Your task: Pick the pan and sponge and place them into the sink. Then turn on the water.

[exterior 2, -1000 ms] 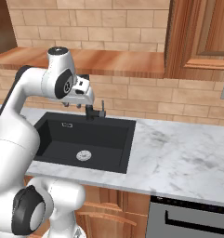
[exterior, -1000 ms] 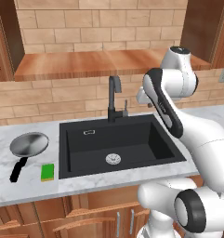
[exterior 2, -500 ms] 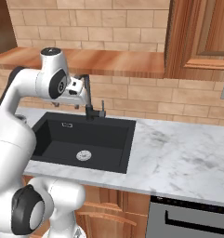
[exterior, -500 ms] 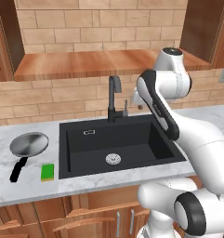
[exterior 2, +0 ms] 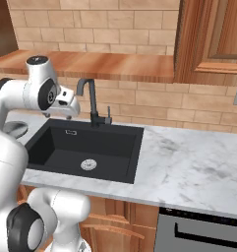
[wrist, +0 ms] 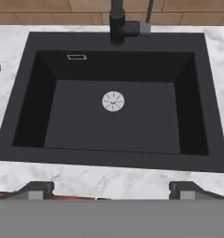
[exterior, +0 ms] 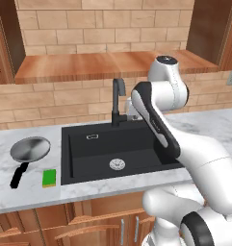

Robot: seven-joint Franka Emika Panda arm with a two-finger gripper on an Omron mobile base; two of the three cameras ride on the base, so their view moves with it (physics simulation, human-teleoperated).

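Nothing of the task looks done: pan and sponge lie on the counter left of the bare sink, no water runs from the faucet, and the gripper hangs above the basin, fingers spread and holding nothing.

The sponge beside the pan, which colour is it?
Bright green sponge, best in the left base view.

Tool wide open, empty

Pan and sponge on counter left of sink.
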